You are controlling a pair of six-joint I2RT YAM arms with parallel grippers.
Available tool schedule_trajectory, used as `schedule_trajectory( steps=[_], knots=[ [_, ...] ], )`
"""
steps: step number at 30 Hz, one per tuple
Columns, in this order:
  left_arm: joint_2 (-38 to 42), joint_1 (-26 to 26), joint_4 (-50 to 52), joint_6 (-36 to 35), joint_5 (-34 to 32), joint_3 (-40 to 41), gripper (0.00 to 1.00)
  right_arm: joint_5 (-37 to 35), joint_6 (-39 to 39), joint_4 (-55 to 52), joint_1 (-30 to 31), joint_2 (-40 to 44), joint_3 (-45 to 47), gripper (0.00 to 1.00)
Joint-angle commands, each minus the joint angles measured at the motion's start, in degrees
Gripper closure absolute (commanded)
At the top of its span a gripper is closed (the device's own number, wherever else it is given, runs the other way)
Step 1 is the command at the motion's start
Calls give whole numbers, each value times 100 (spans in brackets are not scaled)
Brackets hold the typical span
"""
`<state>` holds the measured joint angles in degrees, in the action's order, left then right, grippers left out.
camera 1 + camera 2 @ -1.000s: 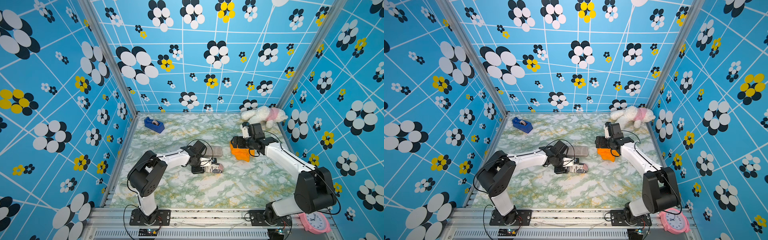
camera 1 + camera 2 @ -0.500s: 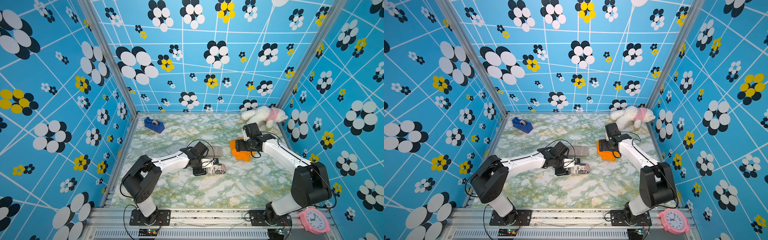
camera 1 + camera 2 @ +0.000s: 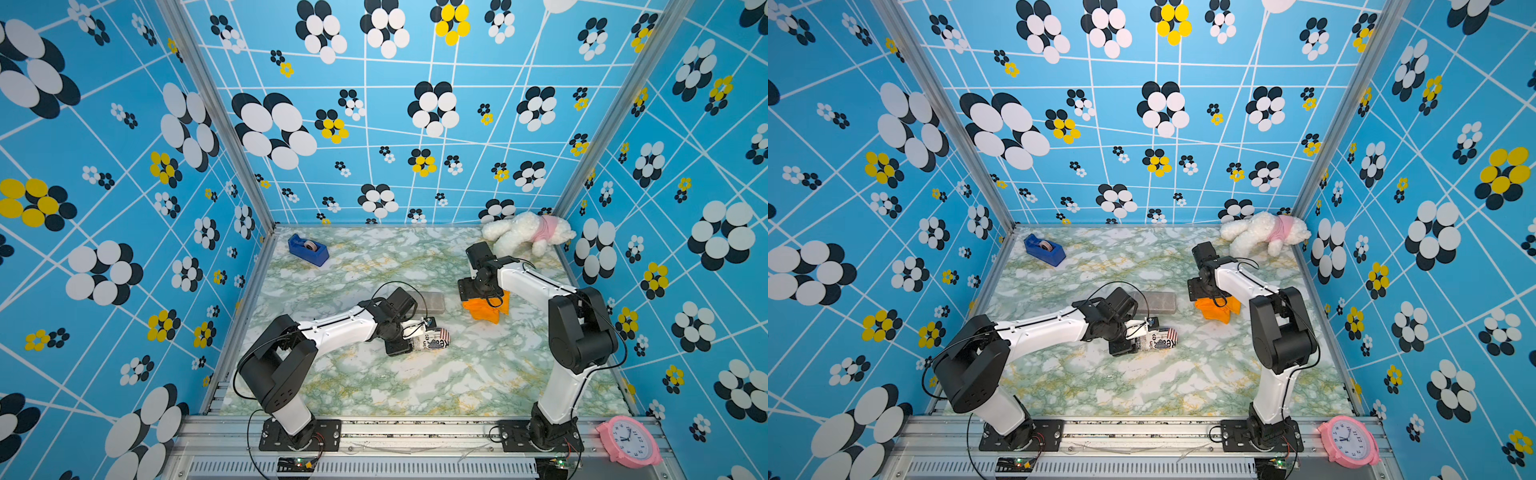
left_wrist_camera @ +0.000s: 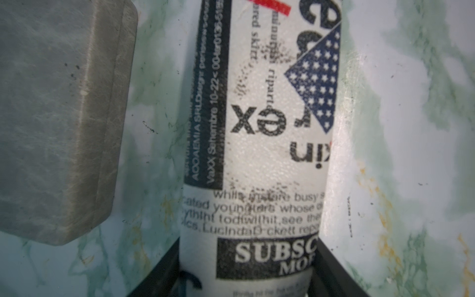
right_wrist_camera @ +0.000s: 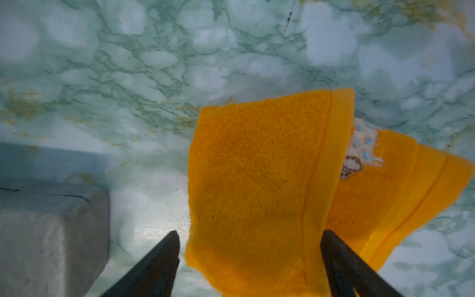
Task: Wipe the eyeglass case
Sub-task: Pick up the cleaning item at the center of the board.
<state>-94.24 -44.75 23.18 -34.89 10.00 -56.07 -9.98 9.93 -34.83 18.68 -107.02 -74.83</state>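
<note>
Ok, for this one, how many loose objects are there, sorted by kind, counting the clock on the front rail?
Cases: 2, the grey case and the newsprint case
Cloths: 1, the orange cloth
Tape dispensers: 1, the blue tape dispenser
Plush toys: 1, the white plush dog
Clocks: 1, the pink clock
Total: 6

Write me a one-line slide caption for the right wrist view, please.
Open right gripper straddling a folded orange cloth on the marble table, grey box alongside.

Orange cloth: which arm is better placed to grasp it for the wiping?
Right. The right gripper is open, with one finger on either side of the orange cloth. The left gripper is shut on the newspaper-print eyeglass case, so it is occupied.
</note>
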Motion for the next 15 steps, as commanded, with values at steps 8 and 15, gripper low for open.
schedule_trajectory(
  steps=[8, 15],
  knots=[
    [271, -38, -372, 99, -115, 226, 55, 29, 276, -181, 1, -83, 485, 22],
    [340, -47, -412, 71, -199, 251, 53, 51, 342, 30, -94, -129, 763, 46]
  ],
)
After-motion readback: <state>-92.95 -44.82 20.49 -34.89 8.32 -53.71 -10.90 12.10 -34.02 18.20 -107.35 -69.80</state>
